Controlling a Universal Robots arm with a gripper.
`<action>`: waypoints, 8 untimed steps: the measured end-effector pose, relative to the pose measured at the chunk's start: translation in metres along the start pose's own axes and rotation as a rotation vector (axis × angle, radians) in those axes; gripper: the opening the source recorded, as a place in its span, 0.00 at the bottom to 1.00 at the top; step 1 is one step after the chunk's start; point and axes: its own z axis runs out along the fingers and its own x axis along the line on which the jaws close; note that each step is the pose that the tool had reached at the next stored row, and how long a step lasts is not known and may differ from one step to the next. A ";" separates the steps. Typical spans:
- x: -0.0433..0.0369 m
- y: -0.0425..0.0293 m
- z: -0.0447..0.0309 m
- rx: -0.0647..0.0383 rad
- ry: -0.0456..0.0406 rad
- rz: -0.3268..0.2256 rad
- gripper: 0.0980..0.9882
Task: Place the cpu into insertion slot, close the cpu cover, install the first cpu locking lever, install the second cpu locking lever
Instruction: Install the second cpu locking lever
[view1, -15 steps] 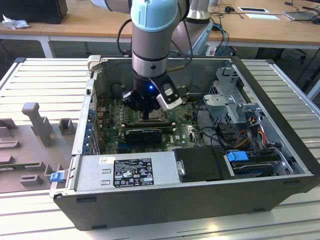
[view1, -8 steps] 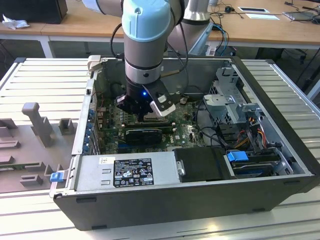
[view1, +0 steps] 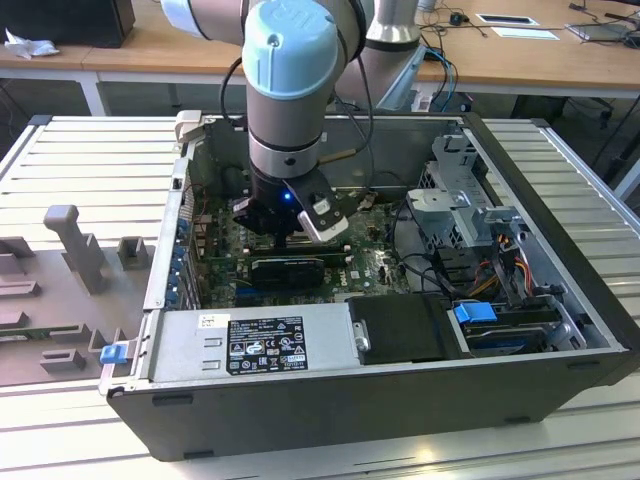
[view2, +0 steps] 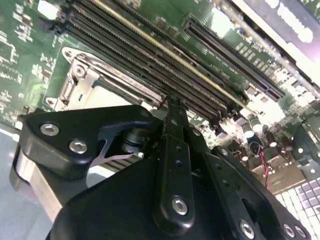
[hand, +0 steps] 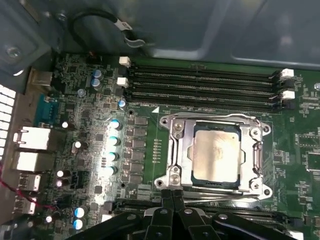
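The cpu (hand: 217, 152), a silvery square chip, lies flat in the insertion slot (hand: 192, 165) on the green board. The cpu cover (hand: 176, 145), a silver metal frame with a square window, lies down over it, and the chip shows through the window. In the first wrist view my gripper (hand: 172, 194) is shut with nothing between its black fingers. Their tips sit just off the socket's near corner (hand: 172, 179). The second wrist view has the gripper (view2: 172, 104) close above the board beside the socket's metal frame (view2: 82, 80). In the exterior view the gripper (view1: 285, 232) reaches down inside the open computer case.
Long black memory slots (hand: 200, 85) run along the far side of the socket, and more (view2: 150, 55) pass under the fingertips. Inside the case (view1: 400, 410) are a power supply (view1: 265, 345), a black card (view1: 290, 268), a drive cage (view1: 470, 200) and loose cables (view1: 500, 270).
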 end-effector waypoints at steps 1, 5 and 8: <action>0.0007 -0.0018 -0.0002 -0.014 -0.0012 0.000 0.01; 0.0025 -0.0091 0.0006 -0.042 -0.0043 -0.001 0.01; 0.0043 -0.0100 0.0031 -0.059 -0.0064 -0.001 0.01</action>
